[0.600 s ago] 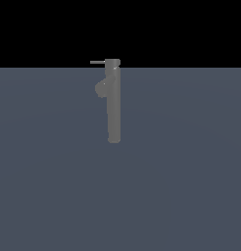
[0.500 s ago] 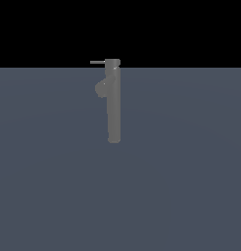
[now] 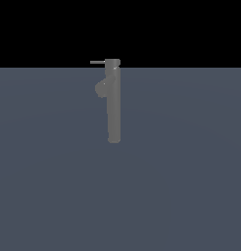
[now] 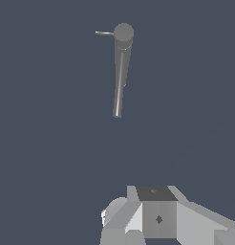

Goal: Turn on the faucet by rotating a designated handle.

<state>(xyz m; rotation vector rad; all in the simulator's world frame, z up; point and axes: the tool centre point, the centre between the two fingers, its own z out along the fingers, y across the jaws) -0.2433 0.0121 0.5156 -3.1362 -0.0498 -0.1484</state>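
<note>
Faucet (image 3: 113, 103) stands upright on the flat grey counter (image 3: 191, 171), alone, nothing else around it. The handle (image 3: 97, 62) is the thin rod at the very top, joined to the cap and sticking out level toward the exterior view's left; the stub spout sits just below it on the same side. The arm does not show in the exterior view at all. In the wrist view the end effector (image 4: 157, 217) shows only as a white and grey block at the picture's edge, fingertips not visible, so cannot tell if it is open or closed; it holds nothing. The faucet (image 4: 120, 72) lies well apart from the end effector, ahead of it with open counter between, handle (image 4: 104, 33) at the column's far end. The handle's long axis runs crosswise to the column. My read: still the approach stage, handle untouched, and the next move needs a long reach to the rod's free tip for a sideways push.
</note>
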